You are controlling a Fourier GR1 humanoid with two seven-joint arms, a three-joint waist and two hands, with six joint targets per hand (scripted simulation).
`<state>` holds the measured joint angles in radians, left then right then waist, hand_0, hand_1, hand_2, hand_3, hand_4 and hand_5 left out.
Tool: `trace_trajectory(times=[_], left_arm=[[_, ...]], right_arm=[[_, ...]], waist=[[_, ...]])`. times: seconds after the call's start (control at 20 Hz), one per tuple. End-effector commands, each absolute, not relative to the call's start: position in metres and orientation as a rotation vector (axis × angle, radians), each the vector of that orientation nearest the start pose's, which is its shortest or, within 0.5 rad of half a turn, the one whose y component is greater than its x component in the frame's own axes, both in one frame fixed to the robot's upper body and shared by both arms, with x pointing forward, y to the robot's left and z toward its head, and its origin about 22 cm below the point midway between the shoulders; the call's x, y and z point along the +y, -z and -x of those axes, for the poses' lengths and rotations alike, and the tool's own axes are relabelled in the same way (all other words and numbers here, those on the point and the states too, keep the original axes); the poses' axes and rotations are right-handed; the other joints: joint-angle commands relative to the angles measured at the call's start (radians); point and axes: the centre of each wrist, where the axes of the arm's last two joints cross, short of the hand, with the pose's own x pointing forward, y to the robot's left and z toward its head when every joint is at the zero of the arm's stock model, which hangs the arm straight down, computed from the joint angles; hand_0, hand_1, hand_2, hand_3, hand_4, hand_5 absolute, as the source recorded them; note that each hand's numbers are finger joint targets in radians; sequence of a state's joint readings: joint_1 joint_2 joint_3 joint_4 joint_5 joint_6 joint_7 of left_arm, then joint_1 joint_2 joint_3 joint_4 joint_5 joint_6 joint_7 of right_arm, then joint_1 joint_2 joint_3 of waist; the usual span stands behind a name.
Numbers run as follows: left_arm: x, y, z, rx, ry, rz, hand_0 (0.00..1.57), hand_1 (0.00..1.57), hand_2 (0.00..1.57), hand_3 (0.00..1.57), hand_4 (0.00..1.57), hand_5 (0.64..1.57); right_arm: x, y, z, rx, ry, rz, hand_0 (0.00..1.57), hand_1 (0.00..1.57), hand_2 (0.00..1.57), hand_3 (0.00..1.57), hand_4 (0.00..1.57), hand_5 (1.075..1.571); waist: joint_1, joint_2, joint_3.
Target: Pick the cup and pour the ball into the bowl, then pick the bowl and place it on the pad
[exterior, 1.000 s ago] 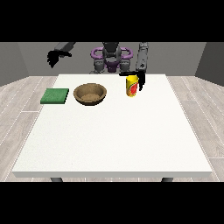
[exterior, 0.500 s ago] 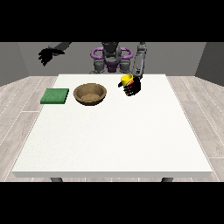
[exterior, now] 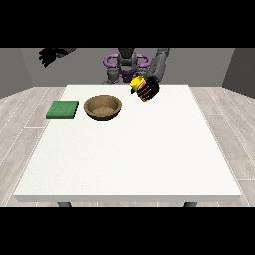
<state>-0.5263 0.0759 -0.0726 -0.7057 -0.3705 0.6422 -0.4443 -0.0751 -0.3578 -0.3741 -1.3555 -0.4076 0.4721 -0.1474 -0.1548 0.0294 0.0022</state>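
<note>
Front view: the yellow cup (exterior: 139,83) sits inside my hand at the view's right (exterior: 148,88), my fingers curled round it. The cup is lifted off the white table (exterior: 129,149) and tilted, its mouth turned toward the view's left. I cannot make out the ball. The brown bowl (exterior: 102,106) lies below and to the view's left of those fingers, resting on the table, apart from the cup. Beyond the bowl, farther from my gripping fingers, the green pad (exterior: 63,109) lies flat near the table's left edge, just beside the bowl but not touching it. My hand at the view's left (exterior: 50,54) is raised high, well apart from everything on the table; whether its fingers are spread or curled I cannot tell.
</note>
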Motion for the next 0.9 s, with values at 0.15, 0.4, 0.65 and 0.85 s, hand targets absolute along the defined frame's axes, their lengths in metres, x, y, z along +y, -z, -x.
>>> trace_trajectory(times=[0.15,0.4,0.65,0.85], left_arm=[[0.205,0.047,-0.366,-1.629,0.895,-1.098,1.27,1.27,1.57,1.54,1.17,1.564],[0.139,0.044,-0.373,-1.522,1.062,-1.169,1.22,1.22,1.57,1.46,1.14,1.568],[0.098,0.02,-0.382,-1.438,1.242,-1.2,0.91,0.91,1.57,1.25,1.05,1.569],[0.075,0.008,-0.381,-1.399,1.262,-1.302,0.77,0.77,1.57,1.21,1.05,1.568]], right_arm=[[-0.41,-0.031,-0.253,-1.662,0.033,-0.083,0.0,0.0,0.0,0.0,0.6,1.567],[-0.399,-0.014,-0.255,-1.589,0.072,-0.068,0.0,0.0,0.0,0.0,0.64,1.566],[-0.44,0.016,-0.216,-1.536,0.119,-0.003,0.0,0.0,0.0,0.0,0.64,1.562],[-0.434,0.013,-0.231,-1.569,0.121,-0.064,0.0,0.0,0.0,0.0,0.65,1.564]], waist=[[0.022,-0.081,0.0066],[0.049,-0.147,0.0007],[0.133,-0.2,0.0001],[0.09,-0.158,-0.0011]])
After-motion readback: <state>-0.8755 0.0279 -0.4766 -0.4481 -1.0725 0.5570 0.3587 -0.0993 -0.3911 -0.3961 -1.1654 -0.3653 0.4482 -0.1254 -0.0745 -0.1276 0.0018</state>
